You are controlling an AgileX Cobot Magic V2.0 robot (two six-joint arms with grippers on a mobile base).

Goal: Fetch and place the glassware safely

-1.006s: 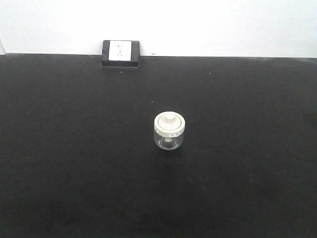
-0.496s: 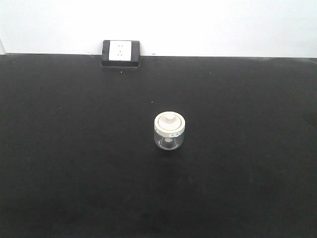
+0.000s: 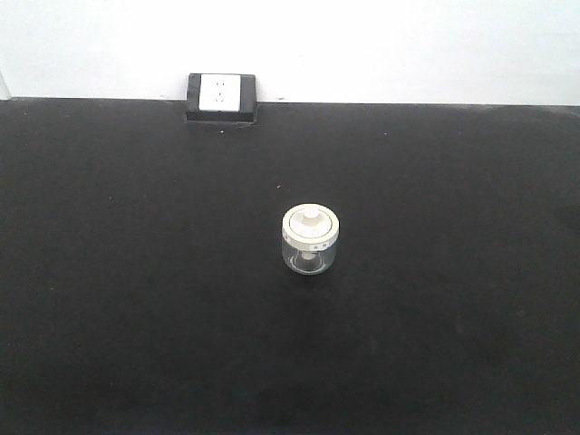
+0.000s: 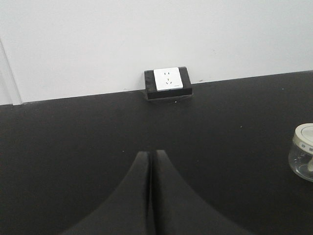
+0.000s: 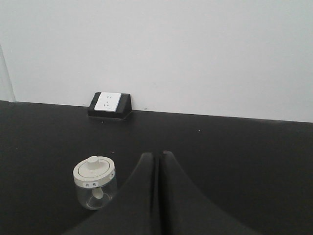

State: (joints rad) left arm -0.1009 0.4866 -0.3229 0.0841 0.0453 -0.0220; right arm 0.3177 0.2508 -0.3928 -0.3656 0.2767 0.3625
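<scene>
The glassware (image 3: pixel 310 239), a squat clear jar with a cream-white knobbed lid, stands upright near the middle of the black table (image 3: pixel 136 299). No arm shows in the front view. In the right wrist view the glassware (image 5: pixel 95 182) stands just left of my right gripper (image 5: pixel 157 154), whose two black fingers are pressed together with nothing between them. In the left wrist view the glassware (image 4: pixel 303 152) is cut by the right edge, well to the right of my left gripper (image 4: pixel 149 152), also shut and empty.
A black-framed white wall socket (image 3: pixel 220 95) sits at the table's back edge against the white wall (image 3: pixel 408 45); it also shows ahead of both wrists as the socket (image 4: pixel 167 81) and the socket (image 5: pixel 109 104).
</scene>
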